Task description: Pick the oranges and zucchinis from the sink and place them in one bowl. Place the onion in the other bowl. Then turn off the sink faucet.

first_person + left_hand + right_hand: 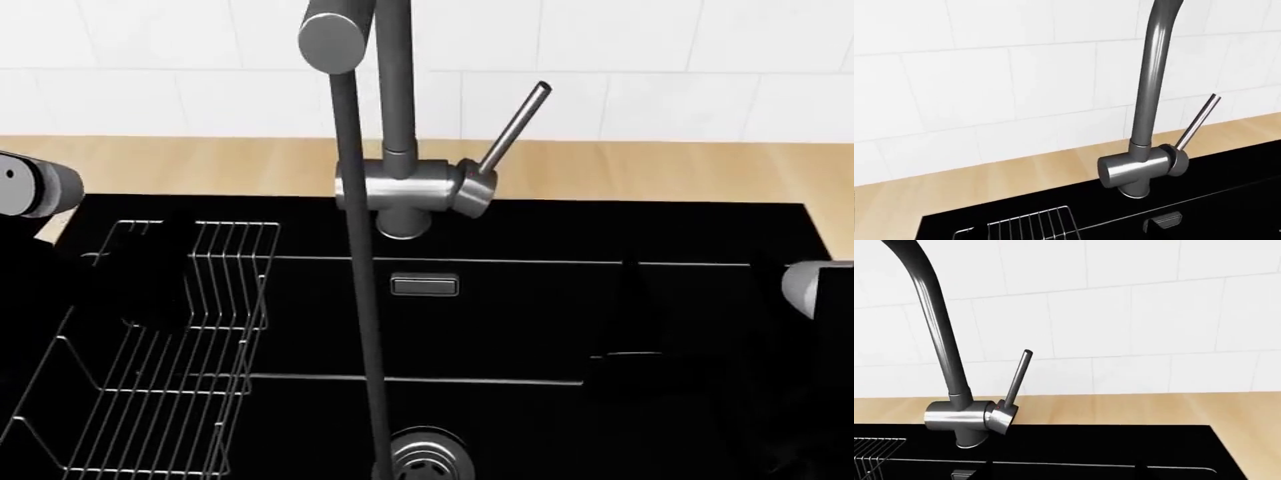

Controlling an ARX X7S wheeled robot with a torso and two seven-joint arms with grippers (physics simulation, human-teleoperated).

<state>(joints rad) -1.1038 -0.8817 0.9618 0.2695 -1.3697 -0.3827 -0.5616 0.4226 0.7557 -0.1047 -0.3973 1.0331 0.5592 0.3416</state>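
Sink faucet (407, 190) lever (513, 126) raised at counter (667, 165) back edge; our claw states unreadable; careless swipe could miss thin lever.

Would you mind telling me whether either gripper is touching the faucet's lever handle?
Apart: the right wrist view shows the lever handle standing free against the tiles, nothing on it.

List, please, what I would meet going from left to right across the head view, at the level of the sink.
Wire dish rack → steel drain and, above it, the overflow slot → bare black sink basin → a grey arm part at the right edge.
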